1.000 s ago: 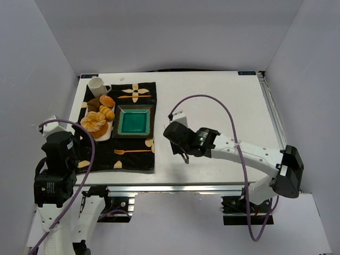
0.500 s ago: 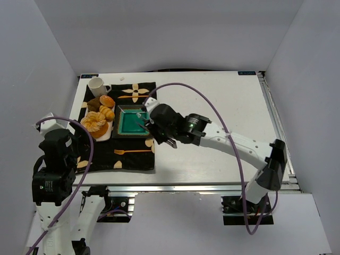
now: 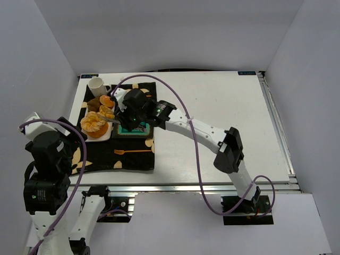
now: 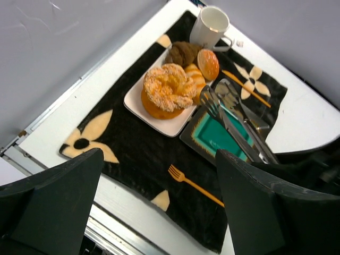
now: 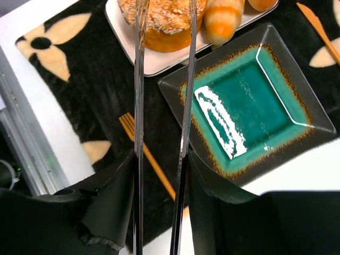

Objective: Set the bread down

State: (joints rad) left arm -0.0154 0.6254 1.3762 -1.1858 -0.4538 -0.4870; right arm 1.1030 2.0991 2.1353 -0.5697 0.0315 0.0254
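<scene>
The bread [image 4: 167, 90], a large swirl-topped bun with an orange base, sits on the near half of a white rectangular tray [image 4: 133, 100]. The tray lies at the left of a black flower-patterned placemat [image 4: 133, 151] on the desk [image 3: 223, 106]. Behind the bread on the same tray are a small croissant [image 4: 195, 77], a round golden bun [image 4: 208, 64] and a dark-brown roll [image 4: 183, 53]. A white mug [image 4: 211, 25] stands past the tray's far end.

The right hand [image 4: 217, 90] reaches across a square teal plate [image 5: 249, 101] that lies just beside the tray. The long metal tongs it holds are parted, their tips hang over the tray's edge by the croissant and the bread, and they grasp nothing.

The left hand [image 4: 159, 154] is held well back over the near-left corner of the desk, its dark fingers [image 4: 58, 202] spread wide and empty.

An orange fork [image 4: 194, 186] lies on the placemat in front of the plate.
</scene>
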